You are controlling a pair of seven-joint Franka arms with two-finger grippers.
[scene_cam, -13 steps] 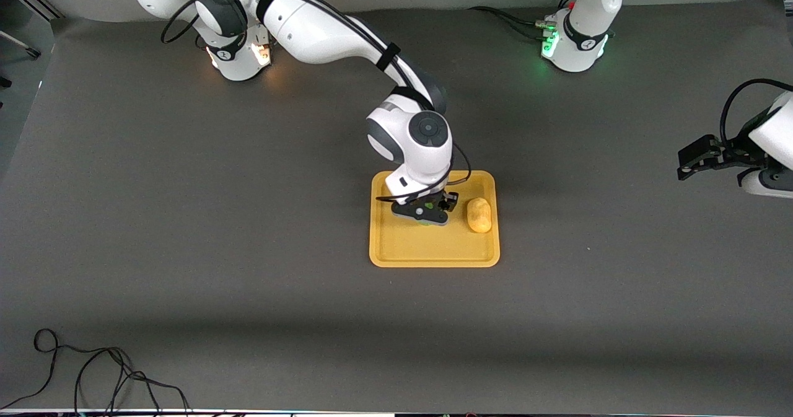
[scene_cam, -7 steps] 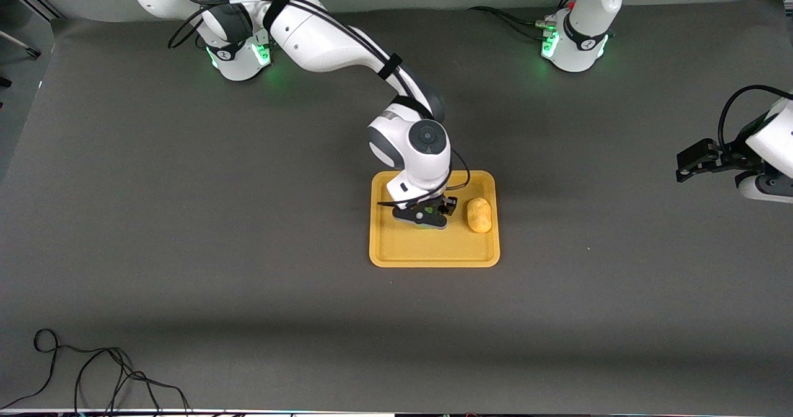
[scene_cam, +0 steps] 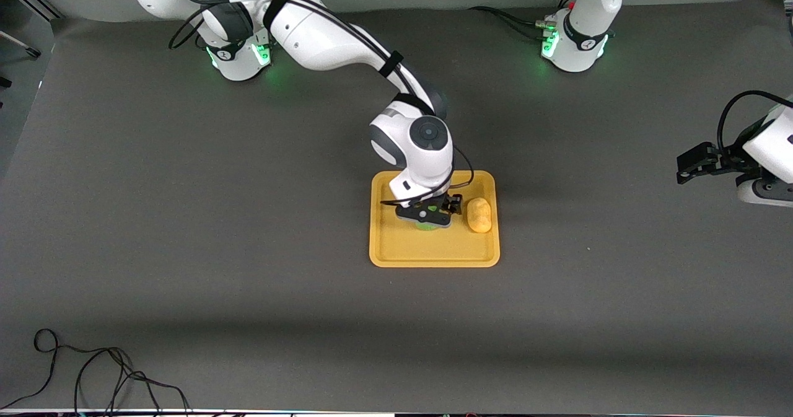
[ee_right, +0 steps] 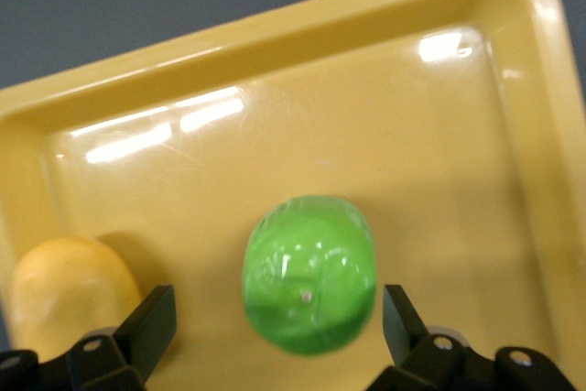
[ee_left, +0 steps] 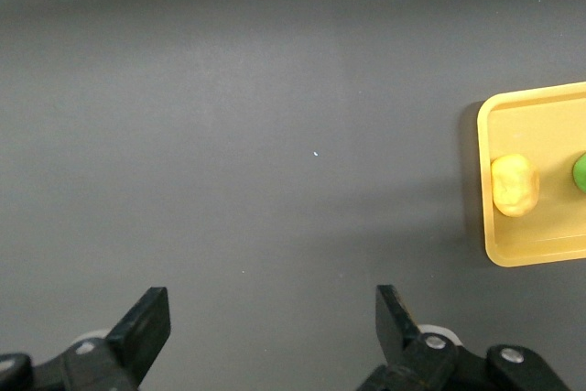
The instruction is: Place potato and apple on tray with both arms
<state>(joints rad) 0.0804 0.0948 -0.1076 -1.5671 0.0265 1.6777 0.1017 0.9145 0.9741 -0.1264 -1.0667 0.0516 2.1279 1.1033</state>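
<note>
Right tool (ee_right: pixel 275 336) risen, spread over apple (ee_right: pixel 309 272); potato (scene_cam: pixel 479 215) beside tray (scene_cam: pixel 433 253) rim.

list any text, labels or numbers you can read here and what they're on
None can be read.
Right arm's base: a small dark mark, too small to read.
Left arm's base: the same.
Tray, potato, apple: no print.

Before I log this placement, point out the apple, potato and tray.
apple (ee_right: pixel 309 274): right wrist view, its middle.
potato (scene_cam: pixel 479 215): front view, its middle.
tray (scene_cam: pixel 433 259): front view, rim nearest the camera.
</note>
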